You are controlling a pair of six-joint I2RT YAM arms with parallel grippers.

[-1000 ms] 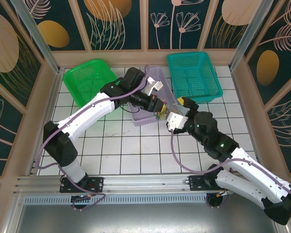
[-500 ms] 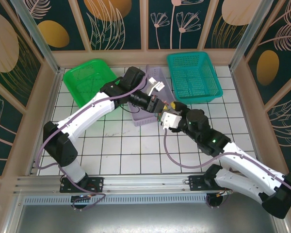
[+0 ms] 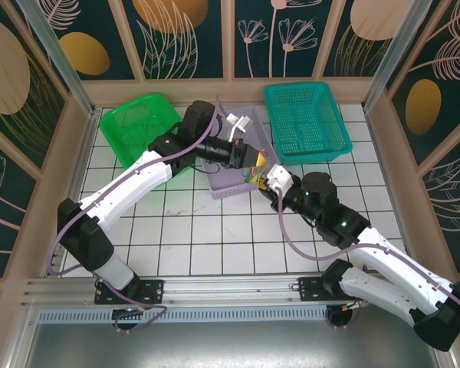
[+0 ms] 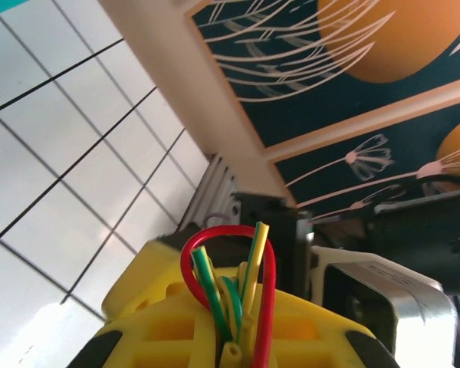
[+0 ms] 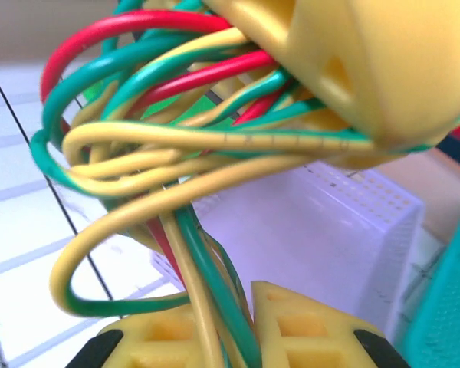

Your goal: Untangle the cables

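Light, limp, slick-sheathed cables (image 5: 161, 153), probably springy and prone to slipping. Bunched in the air over the purple basket's (image 3: 228, 190) near right corner, toward the table's far edge. Pinched at a few loops by the left gripper (image 4: 230, 341), clamped lower down by the right gripper (image 5: 241, 337). Best taken strand by strand near a free end. Crowding: teal basket (image 3: 303, 115) just right, green basket (image 3: 138, 126) further left, grippers close together.

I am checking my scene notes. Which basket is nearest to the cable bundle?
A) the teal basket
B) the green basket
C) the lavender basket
C: in the top view the cable bundle hangs at the near right corner of the lavender basket.
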